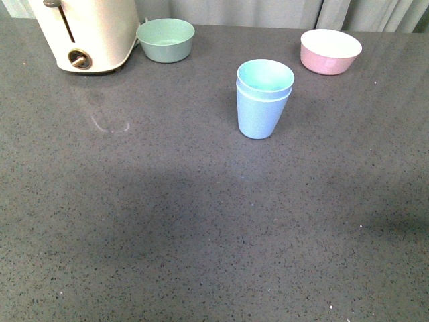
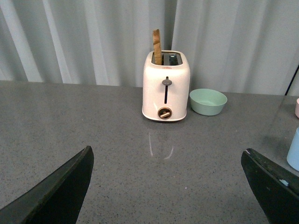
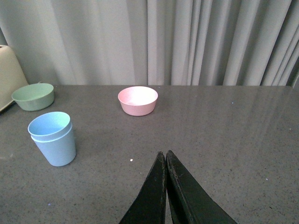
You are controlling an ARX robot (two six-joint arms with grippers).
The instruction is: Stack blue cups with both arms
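Two tapered light blue plastic cups (image 1: 263,98) stand nested mid-desk on the speckled grey stone desk (image 1: 167,221). Beyond, a round pink bowl (image 1: 330,51) nears the far edge. Left gripper (image 2: 168,186) gapes; right gripper (image 3: 166,161) is pressed closed, empty.

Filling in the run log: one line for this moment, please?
light blue plastic cups: nested, upright | left gripper: open, empty | right gripper: shut, empty | both clear of cups

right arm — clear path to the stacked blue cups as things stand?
Probably yes. In the right wrist view the right gripper has only bare countertop between it and the stacked blue cups; the pink bowl stands farther back, off that line. Its fingers are shut, so it would need to open first.
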